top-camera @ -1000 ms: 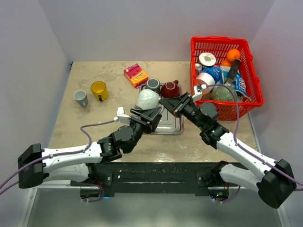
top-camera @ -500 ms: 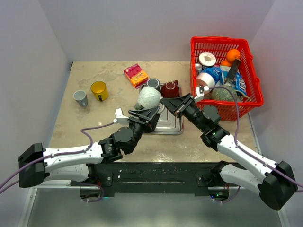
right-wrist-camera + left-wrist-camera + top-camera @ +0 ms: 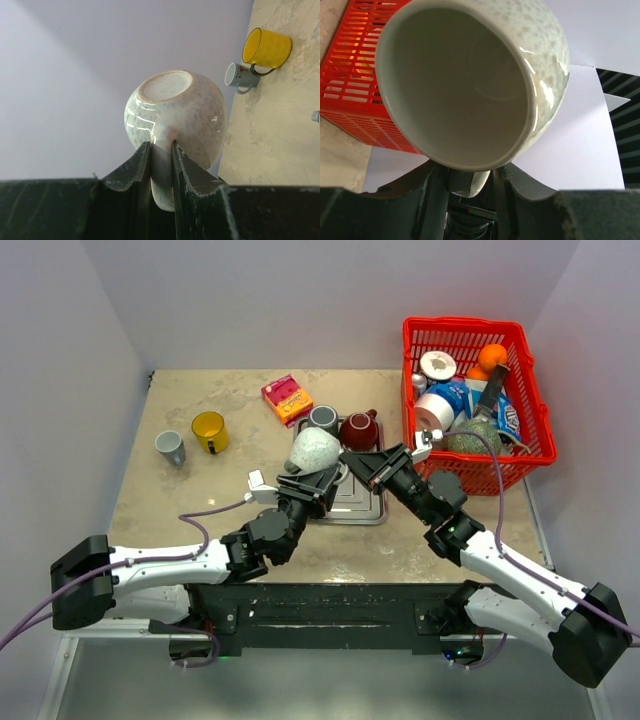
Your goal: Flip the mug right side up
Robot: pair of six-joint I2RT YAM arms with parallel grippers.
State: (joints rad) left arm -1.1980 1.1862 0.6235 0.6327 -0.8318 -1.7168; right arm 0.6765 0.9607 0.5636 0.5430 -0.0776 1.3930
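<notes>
Hanging in the air over the tray (image 3: pixel 362 508), the mug (image 3: pixel 313 450) is kept clear of the table so that it can be turned without scraping anything. It is carried by its handle, which is pinched flat between the narrowly parted fingers of the right claw (image 3: pixel 161 146). A grip there leaves the body free and lets a wrist roll swing the mouth round.

The mug is tilted, its base pointed sideways and partly toward the right claw's camera and its mouth turned toward the left claw (image 3: pixel 468 171), whose camera looks straight into the bowl. The left fingers are set partly apart on either side of the mug's handle. Whether they press on it cannot be told, as the contact is hidden by the mug itself. A second support or a hand-over is judged to be the purpose of that placing.

The task is judged about half done: the mug is lifted but not yet upright, and it has yet to be set down. The tray below is the likely landing spot. A slip at the thin handle is the main risk.
</notes>
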